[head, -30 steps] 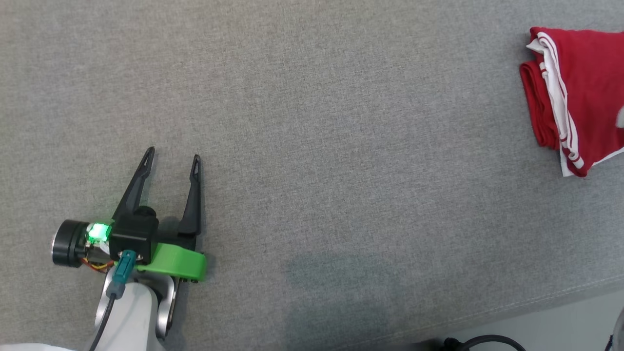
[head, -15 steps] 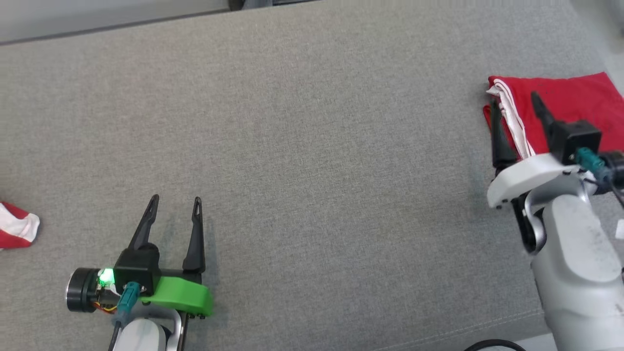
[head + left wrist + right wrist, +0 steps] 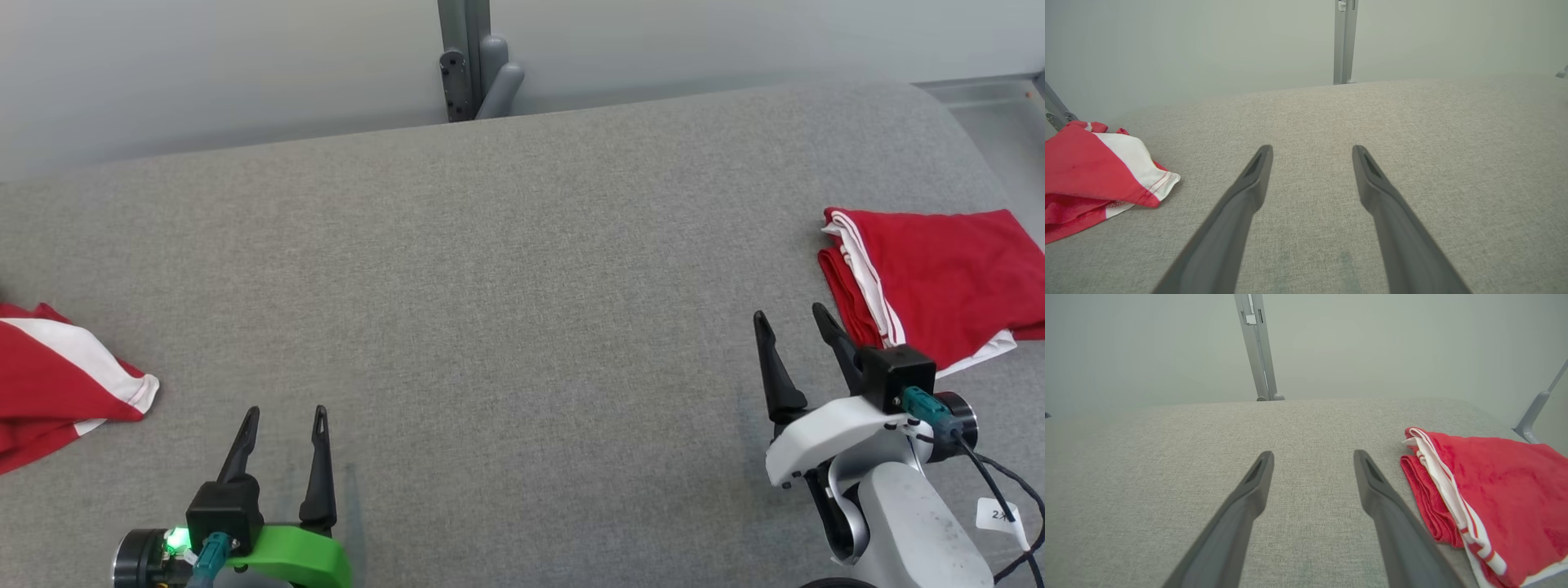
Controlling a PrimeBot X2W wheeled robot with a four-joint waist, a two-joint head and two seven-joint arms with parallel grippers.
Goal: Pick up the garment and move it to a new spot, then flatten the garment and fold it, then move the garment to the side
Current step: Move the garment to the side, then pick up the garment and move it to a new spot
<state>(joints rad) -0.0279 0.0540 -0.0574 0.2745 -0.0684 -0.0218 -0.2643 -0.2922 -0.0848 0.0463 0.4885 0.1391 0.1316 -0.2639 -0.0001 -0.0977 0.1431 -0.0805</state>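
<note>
A folded red garment with white stripes (image 3: 939, 278) (image 3: 1490, 494) lies flat at the right end of the grey padded surface (image 3: 506, 278). My right gripper (image 3: 790, 320) (image 3: 1312, 457) stands open just left of it, apart from the cloth, nothing between its fingers. A second red and white garment (image 3: 57, 376) (image 3: 1098, 171) lies crumpled at the far left edge. At the lower left my left gripper (image 3: 284, 414) (image 3: 1310, 151) is open and empty, to the right of that crumpled cloth.
A grey metal post (image 3: 469, 57) rises behind the surface's far edge against a pale wall. The surface's right end rounds off near a pale frame (image 3: 988, 90). A cable with a small tag (image 3: 1000, 514) hangs by my right forearm.
The head camera has tilted up, bringing the far edge, wall and the left garment into view. My right gripper has drawn back off the folded garment and now stands beside it.
</note>
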